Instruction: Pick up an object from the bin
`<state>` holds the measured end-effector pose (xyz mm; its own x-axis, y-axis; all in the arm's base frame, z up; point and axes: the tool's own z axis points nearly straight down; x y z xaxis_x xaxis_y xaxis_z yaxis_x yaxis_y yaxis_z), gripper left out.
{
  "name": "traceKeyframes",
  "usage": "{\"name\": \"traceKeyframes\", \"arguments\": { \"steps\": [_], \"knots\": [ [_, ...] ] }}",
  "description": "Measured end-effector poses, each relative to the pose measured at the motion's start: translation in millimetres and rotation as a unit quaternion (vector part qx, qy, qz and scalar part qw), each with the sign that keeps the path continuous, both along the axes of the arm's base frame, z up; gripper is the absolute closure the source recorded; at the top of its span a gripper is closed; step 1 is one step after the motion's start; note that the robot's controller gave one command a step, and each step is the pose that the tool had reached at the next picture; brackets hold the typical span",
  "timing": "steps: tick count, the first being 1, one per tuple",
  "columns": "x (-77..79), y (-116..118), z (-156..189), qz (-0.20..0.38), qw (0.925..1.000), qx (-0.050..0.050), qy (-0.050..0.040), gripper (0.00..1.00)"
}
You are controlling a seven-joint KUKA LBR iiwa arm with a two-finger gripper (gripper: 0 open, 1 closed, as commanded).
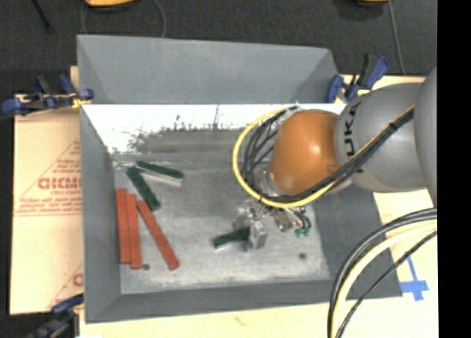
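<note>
Bin: a grey metal bin (210, 71) with sloping walls and a flat, scuffed floor that carries a few loose sticks.
Arm: the grey arm (386, 138) comes in from the right and bends down over the right half of the floor.
Wrist: a rounded orange cover (302, 154) sits on it, with yellow and black cables (245, 154) looped round its left side.
Gripper: the gripper (254, 232) is low over the floor, right of centre and toward the near wall.
Gripper state: cannot tell whether it is apart, together or clamped on anything, because the metal parts blur into the floor.
Nearest thing: a short dark green stick (229, 240) lies flat on the floor. It is tilted slightly, and its right end reaches the gripper's tip while its left end points toward the middle of the bin.
Contact: the gripper and the stick's right end meet in the view, but a grasp cannot be made out.
Left side: two orange-red sticks (129, 227) lie side by side, running from far to near. A third orange-red stick (157, 236) leans diagonally against their right side.
Far left: a dark green stick (143, 188) lies slantwise, and a paler green stick (160, 171) lies across its upper end. Both are well apart from the gripper.
</note>
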<state>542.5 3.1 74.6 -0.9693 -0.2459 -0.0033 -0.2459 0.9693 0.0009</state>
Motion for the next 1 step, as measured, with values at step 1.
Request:
{"name": "traceKeyframes", "arguments": {
  "steps": [1],
  "knots": [
    [-2.5,-17.6,146.8,0.057,0.9984,-0.002,-0.0045,1.0]
  ]
}}
